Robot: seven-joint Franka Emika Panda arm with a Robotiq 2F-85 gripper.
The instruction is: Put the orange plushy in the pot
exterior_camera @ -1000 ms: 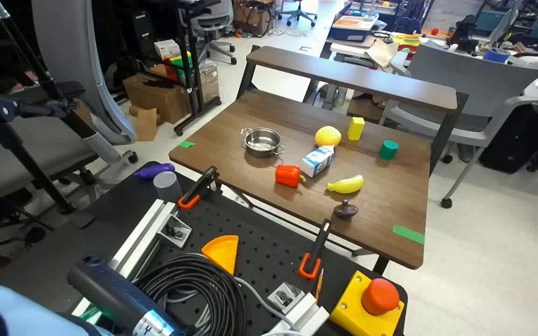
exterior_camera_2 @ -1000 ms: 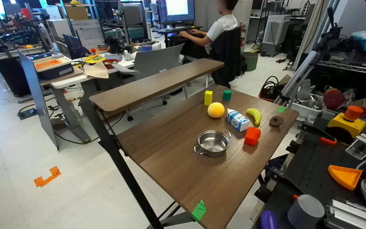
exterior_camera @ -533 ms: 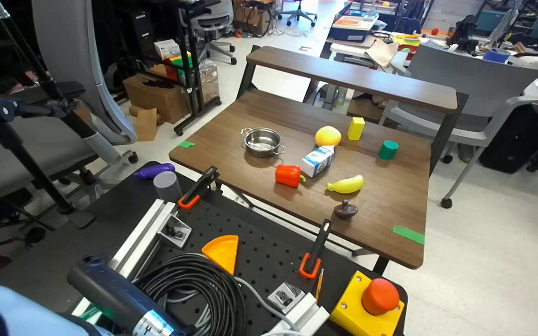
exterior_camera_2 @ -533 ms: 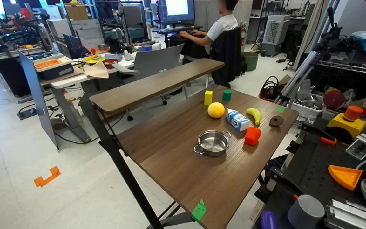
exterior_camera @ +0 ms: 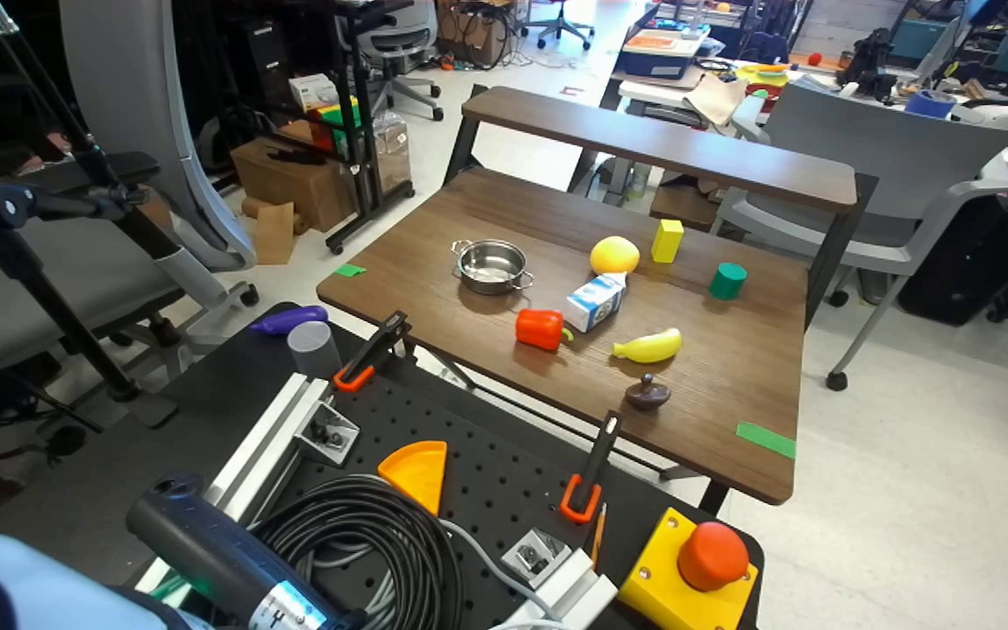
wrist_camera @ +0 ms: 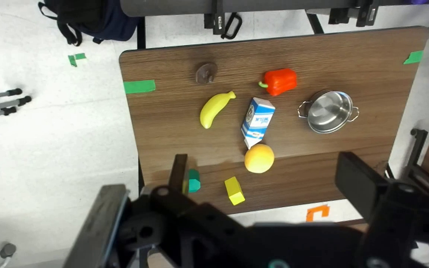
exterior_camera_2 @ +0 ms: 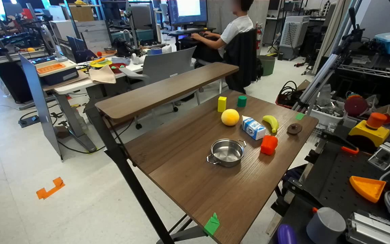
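Note:
The orange plushy is a yellow-orange ball (wrist_camera: 259,159) on the brown table, in the wrist view just past the milk carton's pointed end. It shows in both exterior views (exterior_camera: 614,256) (exterior_camera_2: 230,117). The pot is silver with two handles (wrist_camera: 330,112); it stands upright and empty on the table, also in both exterior views (exterior_camera: 492,267) (exterior_camera_2: 227,153). My gripper (wrist_camera: 262,155) shows only in the wrist view, with its jaws wide apart and nothing between them. It is high above the table. The plushy appears between the fingers in the picture but lies far below them.
A milk carton (wrist_camera: 258,121) lies close beside the plushy. A red pepper (wrist_camera: 280,81), a banana (wrist_camera: 216,108), a brown toy (wrist_camera: 206,73), a yellow block (wrist_camera: 234,190) and a green block (wrist_camera: 194,181) are on the table. A raised shelf (exterior_camera: 661,144) runs along one long edge.

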